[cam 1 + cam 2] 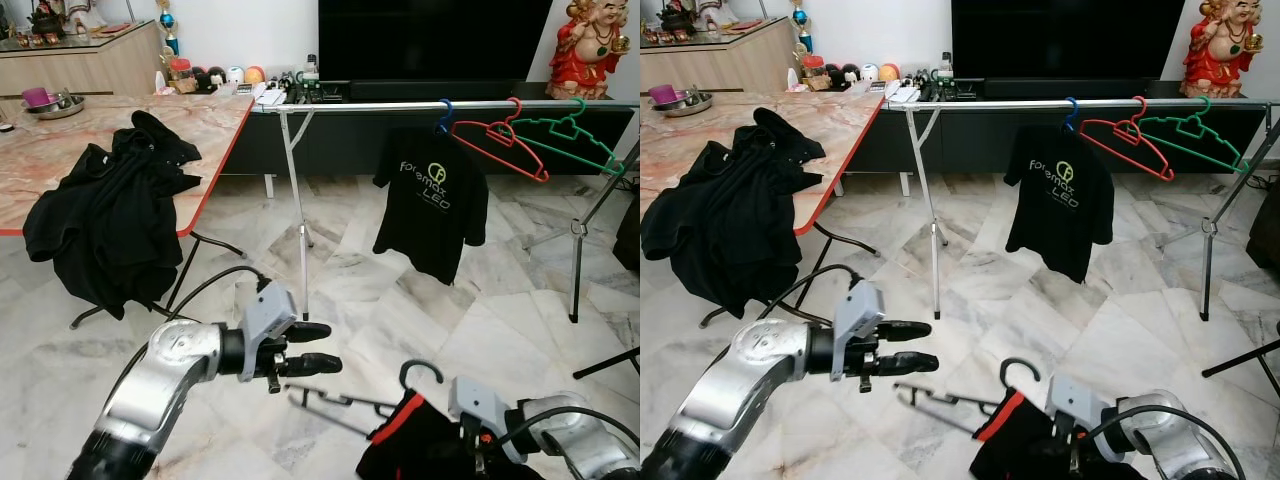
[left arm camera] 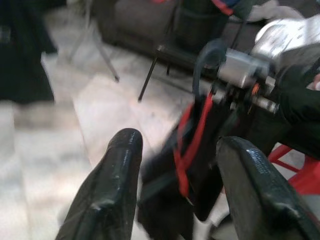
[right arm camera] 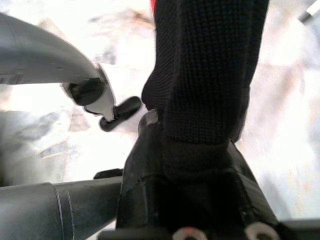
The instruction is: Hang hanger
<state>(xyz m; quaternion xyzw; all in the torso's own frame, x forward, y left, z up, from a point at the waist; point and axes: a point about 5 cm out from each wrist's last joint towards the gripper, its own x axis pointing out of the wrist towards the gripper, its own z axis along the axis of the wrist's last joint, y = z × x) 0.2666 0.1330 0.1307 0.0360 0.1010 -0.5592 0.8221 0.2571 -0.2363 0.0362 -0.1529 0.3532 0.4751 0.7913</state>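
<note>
A black garment with red trim hangs on a dark hanger whose hook stands up, low over the floor at the front. My right gripper is shut on it from the right; the black knit cloth covers its fingers. One hanger arm sticks out to the left. My left gripper is open, just left of and above that arm, holding nothing. In the left wrist view its fingers frame the garment. The rack rail runs across the back.
On the rail hang a black T-shirt on a blue hanger, a red hanger and a green hanger. A marble table at the left carries a heap of black clothes. Rack legs stand on the tiled floor.
</note>
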